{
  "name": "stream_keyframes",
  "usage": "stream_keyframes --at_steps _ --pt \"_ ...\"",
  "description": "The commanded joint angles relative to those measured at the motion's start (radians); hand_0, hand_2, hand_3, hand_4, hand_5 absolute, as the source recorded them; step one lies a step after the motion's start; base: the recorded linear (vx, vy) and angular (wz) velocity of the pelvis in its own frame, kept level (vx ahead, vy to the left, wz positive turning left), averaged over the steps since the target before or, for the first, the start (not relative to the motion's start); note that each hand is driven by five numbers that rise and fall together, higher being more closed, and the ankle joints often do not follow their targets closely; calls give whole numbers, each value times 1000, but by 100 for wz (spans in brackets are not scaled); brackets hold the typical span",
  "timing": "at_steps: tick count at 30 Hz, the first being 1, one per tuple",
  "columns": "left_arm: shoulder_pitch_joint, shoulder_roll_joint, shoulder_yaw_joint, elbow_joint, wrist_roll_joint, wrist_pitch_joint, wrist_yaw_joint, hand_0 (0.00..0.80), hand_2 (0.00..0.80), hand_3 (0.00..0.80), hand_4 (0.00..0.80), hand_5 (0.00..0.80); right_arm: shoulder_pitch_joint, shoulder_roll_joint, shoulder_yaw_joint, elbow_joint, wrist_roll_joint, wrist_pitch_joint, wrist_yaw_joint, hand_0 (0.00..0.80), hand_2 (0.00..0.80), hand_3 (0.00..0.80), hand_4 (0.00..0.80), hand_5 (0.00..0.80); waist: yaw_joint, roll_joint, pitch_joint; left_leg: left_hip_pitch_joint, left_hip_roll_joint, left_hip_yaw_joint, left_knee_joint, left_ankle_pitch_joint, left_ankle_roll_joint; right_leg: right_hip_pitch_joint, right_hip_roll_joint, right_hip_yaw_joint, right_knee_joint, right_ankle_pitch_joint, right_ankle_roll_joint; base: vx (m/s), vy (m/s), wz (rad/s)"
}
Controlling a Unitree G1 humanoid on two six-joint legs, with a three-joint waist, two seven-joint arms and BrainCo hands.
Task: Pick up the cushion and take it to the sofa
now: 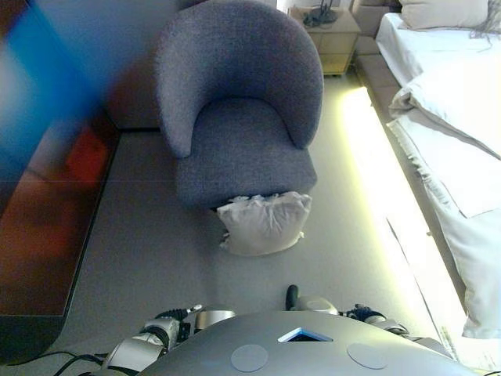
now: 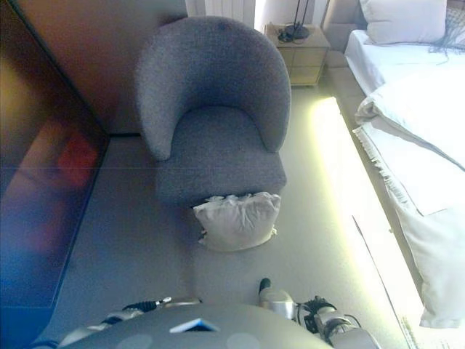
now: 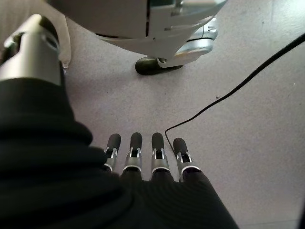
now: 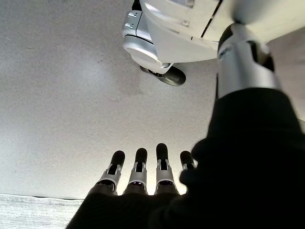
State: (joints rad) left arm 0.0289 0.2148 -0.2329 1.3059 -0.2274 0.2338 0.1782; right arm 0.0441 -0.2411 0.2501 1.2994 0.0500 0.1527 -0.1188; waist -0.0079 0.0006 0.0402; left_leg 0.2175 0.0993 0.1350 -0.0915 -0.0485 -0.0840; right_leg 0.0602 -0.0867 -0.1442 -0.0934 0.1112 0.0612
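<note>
A pale grey cushion (image 1: 262, 223) stands on the carpet, leaning against the front of a grey tub armchair (image 1: 239, 117); it also shows in the right eye view (image 2: 236, 220). Both hands hang low at my sides, well short of the cushion. My left hand (image 3: 145, 155) has straight fingers pointing at the floor and holds nothing. My right hand (image 4: 147, 174) is the same, with straight fingers over bare carpet and empty.
A bed (image 1: 462, 117) with white bedding runs along the right, with a lit strip at its base. A wooden nightstand (image 1: 329, 35) stands behind the armchair. A dark glossy screen or cabinet (image 1: 47, 219) lines the left. Carpet lies between me and the cushion.
</note>
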Motion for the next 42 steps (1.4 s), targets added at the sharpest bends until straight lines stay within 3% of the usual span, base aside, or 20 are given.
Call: stream_keyframes --at_steps 1,11,20,28,30,32,34,36,38,42 --pt "-46 6 15 44 14 20 4 0 0 0 0 0 -59 15 19 49 -20 -6 2 0 0 0 0 0 -4 -29 35 -68 -68 29 4 10 72 69 -34 -39 37 -91 37 0 0 0" --pt "-56 -1 -2 50 33 52 -31 0 0 0 0 0 -61 13 22 42 -3 -10 7 0 0 0 0 0 3 -27 39 -93 -80 -13 4 18 66 69 -22 -39 15 -83 35 -25 -35 2" --pt "-51 -2 -3 50 28 64 -21 0 0 0 0 0 -59 15 26 49 -11 -23 -7 0 0 0 0 0 3 -33 35 -84 -74 -12 4 16 65 79 -2 -32 19 -96 27 9 -26 1" --pt "-50 2 9 44 19 56 -17 0 0 0 0 0 -67 12 32 45 -9 -17 4 0 0 0 0 0 3 -36 44 -69 -56 -27 4 25 62 83 32 -2 49 -127 2 24 -77 2" --pt "-51 3 23 43 19 47 -9 0 0 0 0 0 -73 11 35 44 -14 -17 11 0 0 0 0 0 5 -45 55 -70 -39 -18 66 18 54 77 31 -2 70 -132 -10 -8 -99 2" --pt "-55 2 36 43 33 29 -17 0 0 0 0 0 -93 3 42 38 -8 -9 10 0 0 0 0 0 13 -76 86 -156 -23 9 274 -21 57 54 7 -12 117 -138 -35 -60 -143 5" --pt "-56 -5 44 45 -4 11 -14 0 0 0 0 0 -113 -7 48 26 -7 6 6 0 0 0 0 0 25 -87 120 -254 -6 7 433 1 67 40 4 -5 162 -146 -58 -45 -125 11" --pt "-54 -8 54 38 -31 4 -15 0 0 0 0 0 -127 -15 53 19 12 10 9 0 0 0 0 0 42 -76 153 -330 -2 7 465 35 69 43 21 19 200 -170 -68 33 -41 -4" --pt "-45 -5 55 33 -16 0 -23 0 0 0 0 0 -131 -21 45 20 20 12 16 0 0 0 0 0 62 -49 167 -365 -12 7 389 74 57 66 44 38 207 -198 -59 208 24 -17" --pt "-13 -2 66 37 -16 -9 -33 0 0 0 0 0 -108 -30 30 37 -6 5 24 0 0 0 0 0 113 0 154 -429 -15 6 165 240 14 200 90 101 153 -251 -54 432 75 -45"
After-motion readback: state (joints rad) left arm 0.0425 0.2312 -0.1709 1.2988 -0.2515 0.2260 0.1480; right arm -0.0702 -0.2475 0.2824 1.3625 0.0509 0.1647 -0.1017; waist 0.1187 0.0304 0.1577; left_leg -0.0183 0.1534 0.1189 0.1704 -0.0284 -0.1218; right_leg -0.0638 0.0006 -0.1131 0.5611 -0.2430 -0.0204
